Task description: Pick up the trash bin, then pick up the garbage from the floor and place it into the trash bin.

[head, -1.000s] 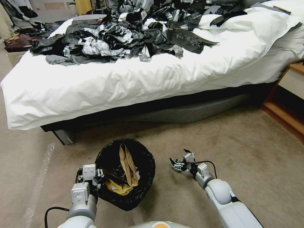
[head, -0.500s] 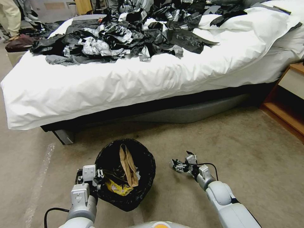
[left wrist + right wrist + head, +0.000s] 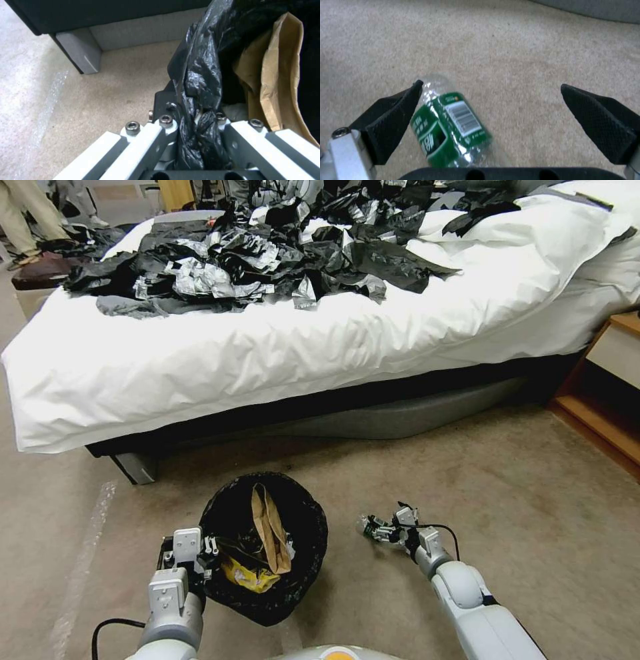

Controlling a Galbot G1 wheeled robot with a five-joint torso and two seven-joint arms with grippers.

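The trash bin [image 3: 303,553], lined with a black bag, stands on the carpet just in front of me. My left gripper [image 3: 207,550] is shut on its bag-covered rim [image 3: 200,82]. Inside lie a brown cardboard scrap [image 3: 270,530] and a yellow wrapper [image 3: 250,575]. To the bin's right, my right gripper [image 3: 383,528] hangs low over the floor, open. A clear, green-labelled plastic bottle [image 3: 450,125] lies on the carpet between its fingers, close against one black fingertip [image 3: 400,107] and well apart from the other.
The bed [image 3: 200,367] with a white duvet runs across the view ahead, strewn with black-and-silver plastic sheets [image 3: 267,253]. Its grey leg [image 3: 137,468] stands ahead of the bin to the left. A wooden nightstand [image 3: 600,413] is at the right. Bare carpet [image 3: 533,527] lies to the right.
My right gripper has sunk a little lower and drawn slightly back toward me, staying open. The left gripper and the bin have held still.
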